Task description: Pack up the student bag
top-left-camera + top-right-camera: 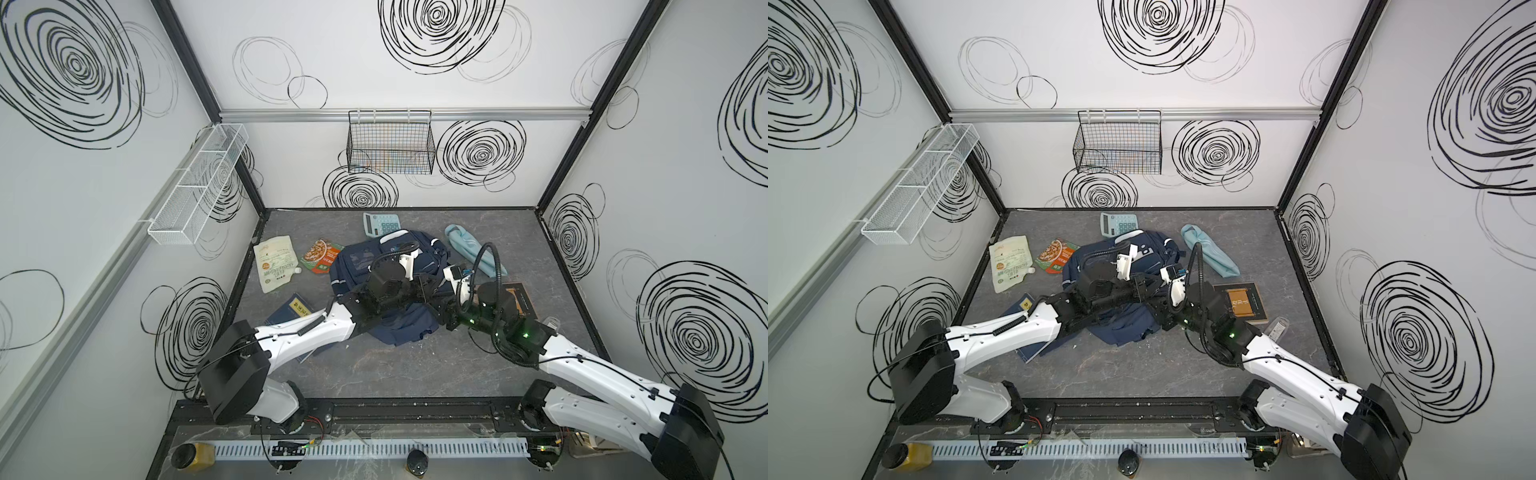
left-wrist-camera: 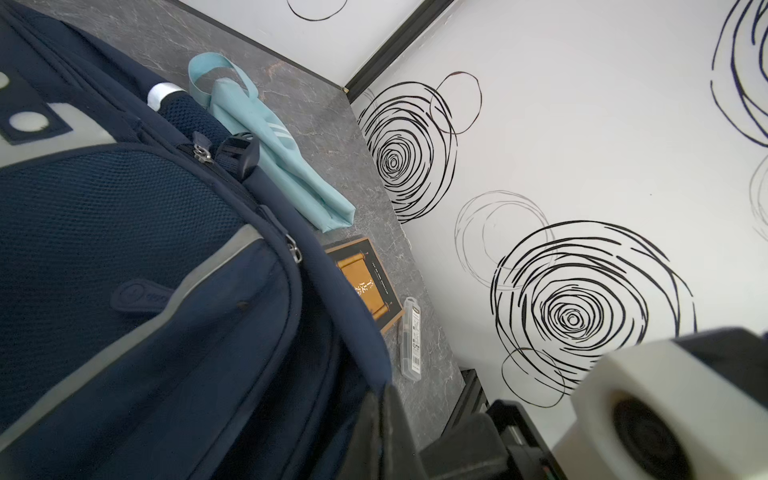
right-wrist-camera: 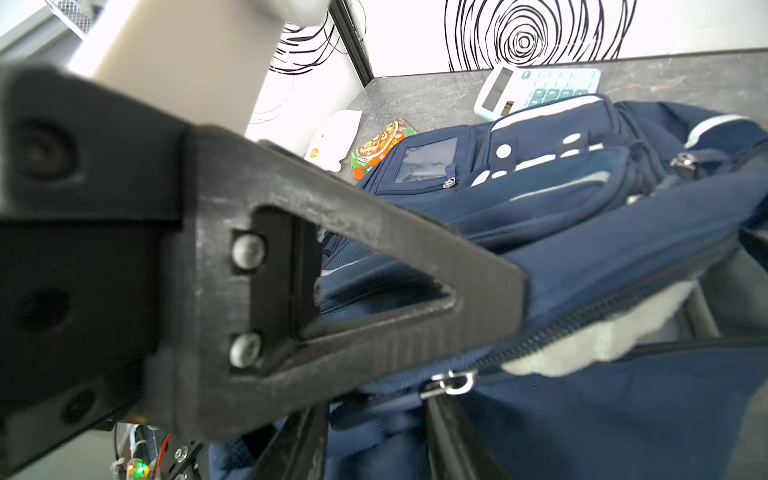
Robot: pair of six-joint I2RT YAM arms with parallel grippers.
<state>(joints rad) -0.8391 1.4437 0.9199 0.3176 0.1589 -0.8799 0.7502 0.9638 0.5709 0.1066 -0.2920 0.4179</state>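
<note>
While the left claw [image 1: 430, 287] clamps the student bag's [image 1: 374, 266] open zip edge, the right claw [image 3: 378, 415] straddles it, grip unclear.

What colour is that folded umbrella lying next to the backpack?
Light blue, with a few paler stripes. The umbrella shows best in the left wrist view.

Calculator [image 1: 381, 224] by the back wall; umbrella [image 1: 467, 246]; white pouch [image 1: 275, 262]; orange packet [image 1: 322, 255].

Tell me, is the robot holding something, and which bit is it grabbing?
The left pincer is shut on the student bag, pinching its fabric edge beside the open zip. Whether the right pincer grips anything cannot be told.
</note>
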